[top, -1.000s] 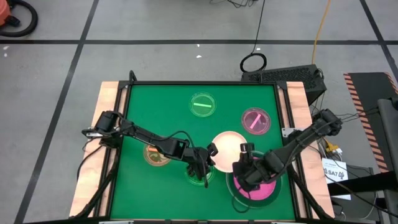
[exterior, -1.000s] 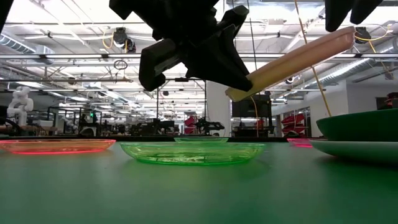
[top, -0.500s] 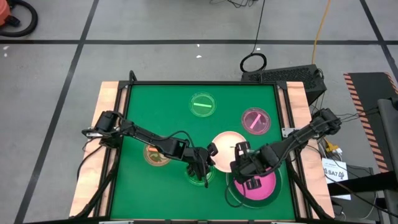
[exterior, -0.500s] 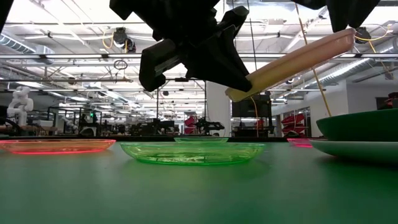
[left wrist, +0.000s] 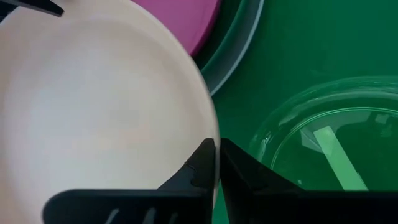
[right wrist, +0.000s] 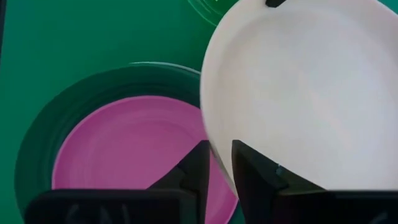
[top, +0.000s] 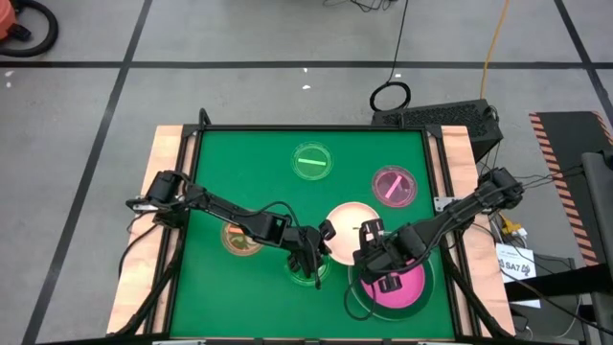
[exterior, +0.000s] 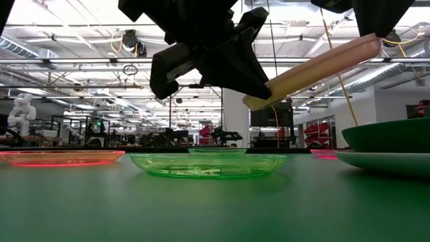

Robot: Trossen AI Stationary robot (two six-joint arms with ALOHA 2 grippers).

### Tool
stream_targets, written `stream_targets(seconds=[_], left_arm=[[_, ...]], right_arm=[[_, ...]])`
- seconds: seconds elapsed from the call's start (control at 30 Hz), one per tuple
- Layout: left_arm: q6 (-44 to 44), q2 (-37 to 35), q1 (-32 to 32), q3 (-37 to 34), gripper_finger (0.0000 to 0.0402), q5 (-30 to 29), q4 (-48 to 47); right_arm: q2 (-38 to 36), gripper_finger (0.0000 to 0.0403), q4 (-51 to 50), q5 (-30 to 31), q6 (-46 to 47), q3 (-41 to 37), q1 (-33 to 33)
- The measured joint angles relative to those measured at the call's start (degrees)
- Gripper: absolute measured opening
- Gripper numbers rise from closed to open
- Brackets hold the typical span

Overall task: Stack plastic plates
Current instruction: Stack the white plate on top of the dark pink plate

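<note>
The cream-white plate (top: 350,228) hangs tilted above the table's near right part, pinched at opposite rims by the left gripper (top: 321,240) and right gripper (top: 372,240). The right gripper has just closed in on it, readying a handover toward the pink plate (top: 402,287).

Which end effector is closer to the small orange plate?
Left. The left end effector, gripping the cream plate, is nearest the orange plate; the right end effector grips the cream plate's opposite rim.
</note>
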Motion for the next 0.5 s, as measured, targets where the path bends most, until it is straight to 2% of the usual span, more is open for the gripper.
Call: stream_targets(seconds=[0.5], left_arm=[[0.02,0.00,0.04,0.00,0.0019,0.07,-0.42]], right_arm=[[0.22,0.0061,-0.23,-1.51,-0.34,-0.02,-0.70]])
